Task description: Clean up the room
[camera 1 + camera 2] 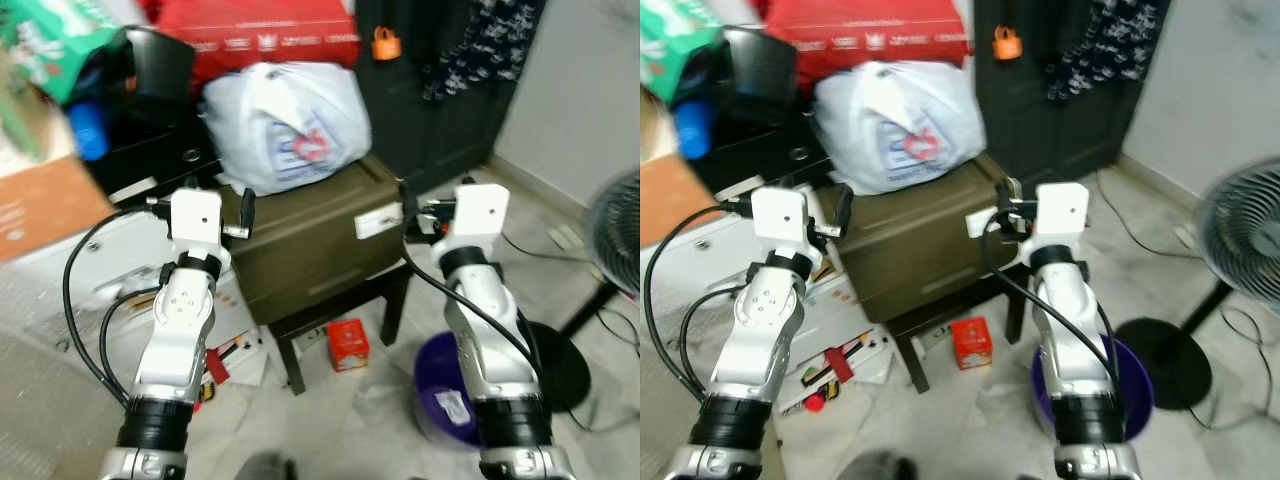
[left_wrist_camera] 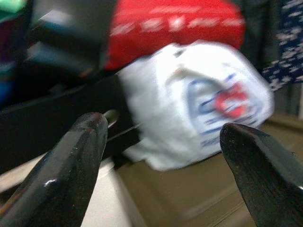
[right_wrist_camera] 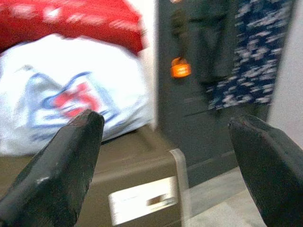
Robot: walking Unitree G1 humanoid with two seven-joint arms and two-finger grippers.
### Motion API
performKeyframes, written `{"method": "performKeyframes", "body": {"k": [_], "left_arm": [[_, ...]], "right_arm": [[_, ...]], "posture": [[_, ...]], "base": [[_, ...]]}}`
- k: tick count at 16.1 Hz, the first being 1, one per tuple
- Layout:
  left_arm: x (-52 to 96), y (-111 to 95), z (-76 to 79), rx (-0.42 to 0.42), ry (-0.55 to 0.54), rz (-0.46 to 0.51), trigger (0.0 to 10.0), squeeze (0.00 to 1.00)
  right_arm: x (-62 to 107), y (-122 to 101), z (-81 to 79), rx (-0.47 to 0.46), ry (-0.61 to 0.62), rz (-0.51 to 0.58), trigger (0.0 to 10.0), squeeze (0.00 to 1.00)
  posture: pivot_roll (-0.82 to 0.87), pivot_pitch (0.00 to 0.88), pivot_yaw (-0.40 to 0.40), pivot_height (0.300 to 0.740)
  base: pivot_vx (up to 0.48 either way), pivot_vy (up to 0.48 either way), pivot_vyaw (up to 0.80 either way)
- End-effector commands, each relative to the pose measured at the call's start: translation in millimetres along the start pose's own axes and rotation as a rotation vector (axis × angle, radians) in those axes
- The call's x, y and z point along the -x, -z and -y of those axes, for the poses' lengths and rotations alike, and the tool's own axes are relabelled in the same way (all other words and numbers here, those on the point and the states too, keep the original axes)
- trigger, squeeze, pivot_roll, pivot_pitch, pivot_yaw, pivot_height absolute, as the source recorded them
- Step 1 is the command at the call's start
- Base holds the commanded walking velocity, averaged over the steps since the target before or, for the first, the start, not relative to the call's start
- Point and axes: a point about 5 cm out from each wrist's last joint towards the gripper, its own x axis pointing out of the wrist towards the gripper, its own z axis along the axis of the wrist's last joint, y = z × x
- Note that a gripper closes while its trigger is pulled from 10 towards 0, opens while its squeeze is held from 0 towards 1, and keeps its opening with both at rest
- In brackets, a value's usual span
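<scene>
Left gripper raised before the chest, black fingers spread wide, nothing between them; it faces a white plastic bag with red-and-blue print. Right gripper raised likewise, fingers spread apart and empty, pointing past the bag's right side toward a dark door where a small orange padlock hangs. The bag sits on the rear left part of the lid of an olive-brown box-shaped chest bearing a white label at its right front corner; the chest rests on a low dark wooden stool. Behind the bag, a red sack with white lettering. On the floor: a small red carton under the stool's front edge, scattered papers to the left, a purple plastic basin to the right, near a black standing fan. Views blurred.
</scene>
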Motion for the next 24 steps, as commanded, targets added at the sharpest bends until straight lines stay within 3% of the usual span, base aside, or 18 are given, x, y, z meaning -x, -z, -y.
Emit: {"method": "performKeyframes", "body": {"k": [1,2,5,7,8,12,16,21,24], "left_arm": [[6.4,5,-9.4,-0.017,-0.021,-0.031,10.0,0.0],[22.9,16,-12.8,-0.04,-0.019,-0.078,10.0,0.0],[52.5,32,-26.6,-0.09,-0.052,-0.159,10.0,0.0],[61.6,38,-31.8,-0.091,-0.069,-0.191,10.0,0.0],[62.4,40,-31.0,-0.085,-0.071,-0.203,10.0,0.0],[53.9,33,-16.0,-0.041,-0.044,-0.178,10.0,0.0],[48.3,26,-10.2,-0.004,-0.036,-0.166,10.0,0.0],[44.6,23,-10.5,0.01,-0.05,-0.169,10.0,0.0],[47.7,25,-17.0,-0.002,-0.059,-0.19,10.0,0.0]], "right_arm": [[1.1,-3,-7.6,-0.018,-0.016,0.009,10.0,0.0],[11.2,5,-6.2,-0.009,-0.012,-0.027,10.0,0.0],[35.0,27,4.8,0.01,0.027,-0.113,10.0,0.0],[43.9,31,8.0,0.012,0.044,-0.138,10.0,0.0],[46.4,31,10.2,0.06,0.04,-0.153,10.0,0.0],[43.5,26,13.6,0.051,0.039,-0.136,10.0,0.0],[41.4,21,12.7,0.057,0.033,-0.131,10.0,0.0],[34.8,18,6.5,0.036,0.024,-0.125,10.0,0.0],[34.5,19,4.4,0.025,0.018,-0.136,10.0,0.0]], "posture": [[-0.01,0.0,0.056,0.74],[-0.01,0.0,0.052,0.74],[0.0,0.0,0.051,0.74],[-0.01,0.0,0.048,0.74],[-0.02,0.0,0.046,0.74],[-0.03,0.0,0.04,0.74],[-0.04,0.0,0.033,0.74],[-0.03,0.0,0.016,0.74],[-0.02,0.0,0.015,0.74]], "base": [[0.0,0.0,0.79],[0.0,0.0,0.79],[0.0,0.0,0.79],[0.0,0.0,0.0],[0.0,0.0,0.0],[0.0,0.0,0.55],[0.0,0.0,0.8],[0.0,0.0,0.74],[0.0,0.0,0.0]]}}
